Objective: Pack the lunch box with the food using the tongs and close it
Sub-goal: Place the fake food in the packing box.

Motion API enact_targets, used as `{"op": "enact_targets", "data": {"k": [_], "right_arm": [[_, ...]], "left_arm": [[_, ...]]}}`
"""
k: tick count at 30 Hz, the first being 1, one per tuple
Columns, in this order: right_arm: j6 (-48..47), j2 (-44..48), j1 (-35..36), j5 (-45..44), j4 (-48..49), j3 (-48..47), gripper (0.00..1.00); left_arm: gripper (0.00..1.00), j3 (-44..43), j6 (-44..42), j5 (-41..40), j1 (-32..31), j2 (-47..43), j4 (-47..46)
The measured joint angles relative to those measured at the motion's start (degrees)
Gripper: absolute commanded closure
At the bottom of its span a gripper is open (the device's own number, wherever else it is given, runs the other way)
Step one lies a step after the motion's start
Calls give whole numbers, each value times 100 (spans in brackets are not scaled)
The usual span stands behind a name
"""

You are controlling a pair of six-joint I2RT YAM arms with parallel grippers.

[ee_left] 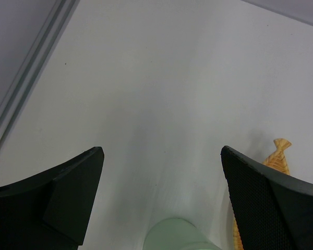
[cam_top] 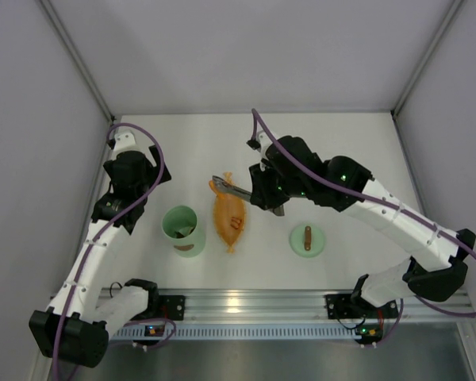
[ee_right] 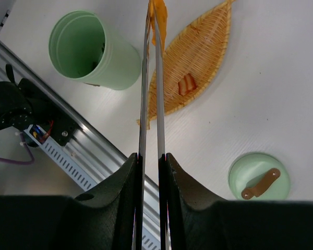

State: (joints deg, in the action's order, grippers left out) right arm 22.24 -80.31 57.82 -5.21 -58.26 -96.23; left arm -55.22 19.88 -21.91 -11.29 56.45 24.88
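The pale green lunch box (cam_top: 180, 225) stands open, left of the orange leaf-shaped dish (cam_top: 230, 218). Its lid (cam_top: 307, 240), with a brown handle, lies flat to the right. My right gripper (ee_right: 151, 159) is shut on the silver tongs (ee_right: 144, 99). The tongs' tips pinch an orange piece of food (ee_right: 159, 18) above the dish's far end. A brown piece (ee_right: 187, 84) lies in the dish (ee_right: 198, 57). The lunch box (ee_right: 88, 52) has something dark inside. My left gripper (ee_left: 161, 156) hangs open and empty, just behind the lunch box (ee_left: 177, 234).
The aluminium rail (cam_top: 246, 305) with both arm bases runs along the near edge. Grey walls enclose the table on the left, back and right. The dish's stem (ee_left: 280, 148) shows beside my left gripper's right finger.
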Motion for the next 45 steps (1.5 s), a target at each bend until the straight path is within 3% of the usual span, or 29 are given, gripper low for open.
{"op": "enact_targets", "data": {"k": [22, 45], "right_arm": [[118, 116, 116, 968, -11, -216, 80], [289, -505, 540, 1137, 260, -400, 75]], "left_arm": [[1, 0, 0, 0, 0, 46, 0], [1, 0, 0, 0, 0, 46, 0]]}}
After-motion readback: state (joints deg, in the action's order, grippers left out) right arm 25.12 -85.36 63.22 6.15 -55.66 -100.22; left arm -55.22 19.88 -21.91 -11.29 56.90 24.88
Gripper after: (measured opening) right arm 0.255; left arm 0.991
